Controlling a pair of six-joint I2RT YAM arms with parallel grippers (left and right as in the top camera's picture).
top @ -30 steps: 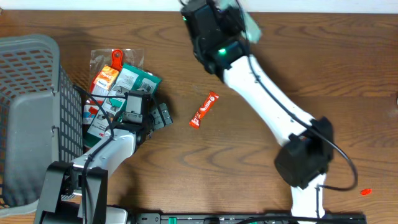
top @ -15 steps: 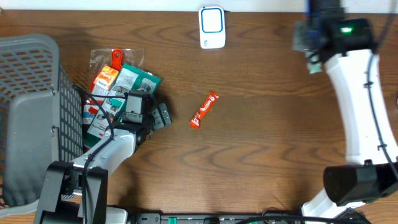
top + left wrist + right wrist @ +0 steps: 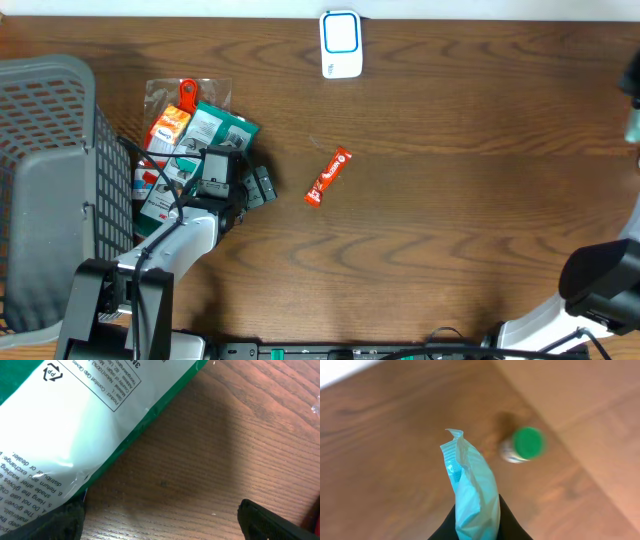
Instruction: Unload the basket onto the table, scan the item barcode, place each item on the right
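Observation:
My right gripper (image 3: 477, 527) is shut on a light blue packet (image 3: 472, 490), which stands up between its black fingers. In the overhead view that gripper is only a sliver at the right edge (image 3: 633, 92). The white and blue scanner (image 3: 341, 44) sits at the table's far edge. My left gripper (image 3: 160, 525) is open over bare wood beside a green and white packet (image 3: 75, 420); in the overhead view the left gripper (image 3: 258, 186) rests at the right side of a pile of packets (image 3: 190, 125). A barcode is visible on the green and white packet.
A red snack bar (image 3: 329, 176) lies mid-table. A grey basket (image 3: 50, 150) stands at the left edge. Below the right gripper, blurred, is a green-capped bottle (image 3: 525, 444) on the table near its edge. The right arm's base (image 3: 600, 290) stands at the near right.
The right arm has swung from above the scanner to the right edge of the overhead view, carrying the light blue packet; the scanner is uncovered. The left arm has not moved.

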